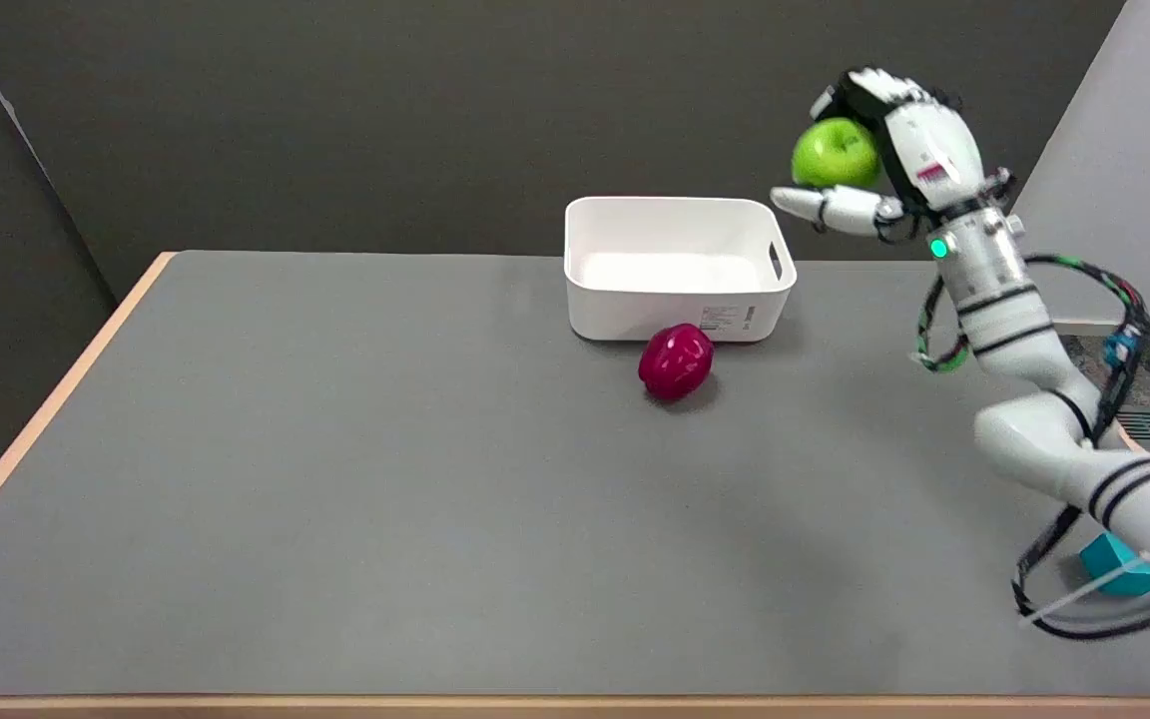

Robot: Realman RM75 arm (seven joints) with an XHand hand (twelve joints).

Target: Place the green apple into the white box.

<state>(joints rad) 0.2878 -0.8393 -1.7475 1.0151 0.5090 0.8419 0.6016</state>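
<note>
On the grey table the white box stands at the far edge with a red pepper just in front — my right robot hand is up in the air beside the box's right end, grasping the green apple.

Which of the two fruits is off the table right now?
The green apple, held in the air by the right hand. The red fruit lies on the table beside the white box.

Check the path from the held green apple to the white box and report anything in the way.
Nothing visible blocks it. The right hand holds the green apple in the air, right of the white box, whose top is open.
</note>
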